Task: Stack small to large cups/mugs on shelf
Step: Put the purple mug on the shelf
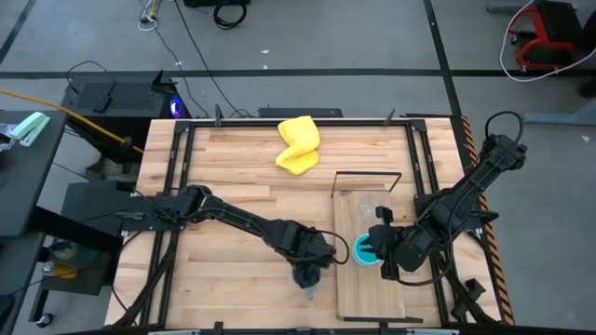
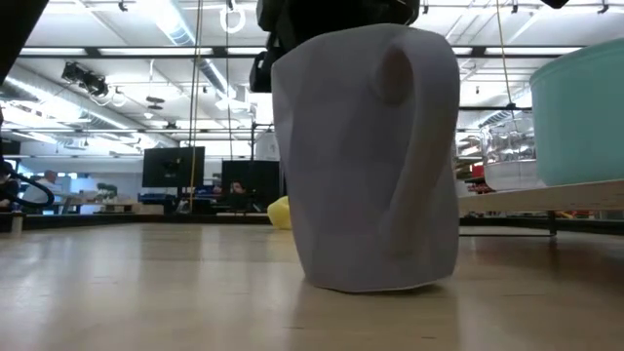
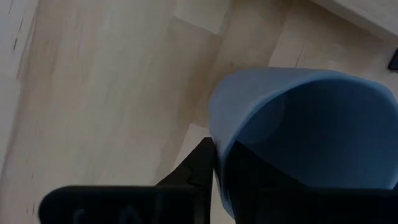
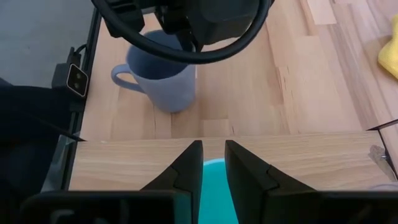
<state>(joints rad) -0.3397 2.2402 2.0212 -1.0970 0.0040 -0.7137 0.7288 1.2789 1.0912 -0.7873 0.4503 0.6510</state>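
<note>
The grey-blue mug (image 1: 307, 275) stands upright on the tabletop left of the shelf, its handle (image 4: 124, 76) toward the near edge. It fills the low view (image 2: 375, 156). My left gripper (image 1: 315, 255) is over it, shut on its rim. The cyan mug (image 1: 364, 249) is on the light-wood shelf board (image 1: 372, 298), and my right gripper (image 1: 380, 246) is over it, partly open. The clear glass (image 1: 367, 207) stands on the board farther back, near the black wire frame (image 1: 368, 174). My left gripper holds the grey-blue mug's wall at the rim (image 3: 217, 134), with one finger (image 3: 202, 165) outside and the other apparently inside, in the dark. It comes from above. The mug stands upright with its base (image 2: 375, 285) on the table. My right gripper holds nothing, its two fingers slightly apart over the cyan mug (image 4: 213, 186). It slants down from the table's right.
A yellow cloth (image 1: 299, 144) lies at the table's far middle. The shelf board's left edge (image 4: 205, 140) runs between the two mugs. Bare planks lie left of the grey-blue mug (image 1: 223, 270).
</note>
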